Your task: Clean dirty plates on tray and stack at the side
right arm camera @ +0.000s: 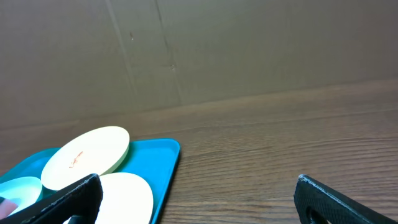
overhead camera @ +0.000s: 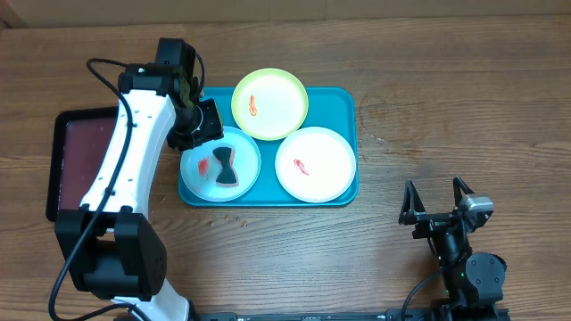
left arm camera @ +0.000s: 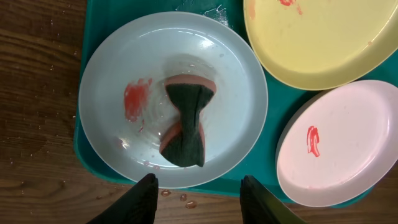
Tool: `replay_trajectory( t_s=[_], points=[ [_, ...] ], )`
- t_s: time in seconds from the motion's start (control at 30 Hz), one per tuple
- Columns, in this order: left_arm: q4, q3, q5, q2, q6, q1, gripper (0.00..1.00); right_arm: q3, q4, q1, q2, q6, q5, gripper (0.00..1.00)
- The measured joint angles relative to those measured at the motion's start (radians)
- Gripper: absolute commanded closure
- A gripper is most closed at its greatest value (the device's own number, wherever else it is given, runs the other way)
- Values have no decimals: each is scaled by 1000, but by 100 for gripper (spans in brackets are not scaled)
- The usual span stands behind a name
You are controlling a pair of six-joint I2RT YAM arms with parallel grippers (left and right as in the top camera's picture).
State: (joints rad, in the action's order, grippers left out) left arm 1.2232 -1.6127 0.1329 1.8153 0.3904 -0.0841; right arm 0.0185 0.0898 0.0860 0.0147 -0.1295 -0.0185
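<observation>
Left gripper (left arm camera: 199,180) is hanging over the light blue plate on the large teal-blue rectangular plastic tray (overhead camera: 346,100), its two black fingers spread apart and holding nothing. All three plates are sitting on that tray. The round yellow-green plastic plate (overhead camera: 278,114) and the round white plastic plate (overhead camera: 328,159) are lying to the right. The round light blue plastic plate (left arm camera: 112,74) is lying directly under this arm.

On the blue plate a dark green and orange sponge (left arm camera: 186,121), pinched at its waist, is resting just beside a small red smear (left arm camera: 137,99). In the left wrist view the sponge is lying just ahead of the fingertips, its long axis running away from them, so the open jaws are lining up across its narrow waist.

The right gripper (overhead camera: 437,212), also spread and empty, is waiting well apart from the tray, so the left arm is looking far better placed.
</observation>
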Motion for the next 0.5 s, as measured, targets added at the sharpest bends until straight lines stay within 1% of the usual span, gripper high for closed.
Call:
replay_trajectory(
  t_s=[0.5],
  points=[
    [1,0,0,0,0,0,55,0,0,0,0,0,0,0]
  ],
)
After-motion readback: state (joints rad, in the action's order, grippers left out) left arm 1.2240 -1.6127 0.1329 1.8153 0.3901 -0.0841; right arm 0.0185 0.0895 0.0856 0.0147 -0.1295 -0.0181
